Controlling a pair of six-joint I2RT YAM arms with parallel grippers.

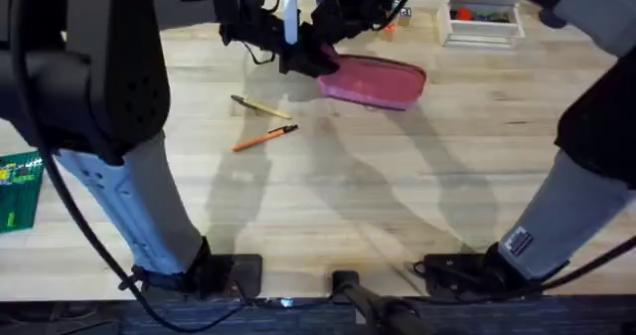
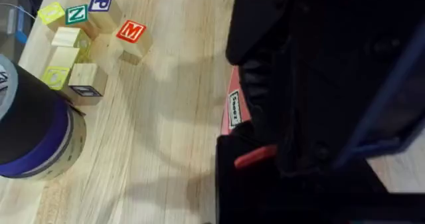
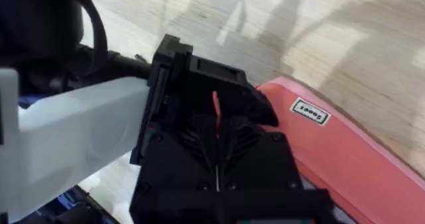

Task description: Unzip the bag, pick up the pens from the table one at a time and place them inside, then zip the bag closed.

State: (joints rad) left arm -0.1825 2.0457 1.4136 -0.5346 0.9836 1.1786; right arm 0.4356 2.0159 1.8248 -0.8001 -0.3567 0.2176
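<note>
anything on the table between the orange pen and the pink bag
No. In the overhead view the stretch between the orange pen and the bag is bare table; the tan pen lies off to the side.

Wooden letter blocks (image 2: 93, 31) on the desk (image 2: 159, 131) show readable faces: red "M" (image 2: 131, 31), green "Z" (image 2: 76, 14), blue "P" (image 2: 101, 2). The bag (image 3: 345, 151) carries a small white label (image 3: 310, 111); its print cannot be read.
</note>
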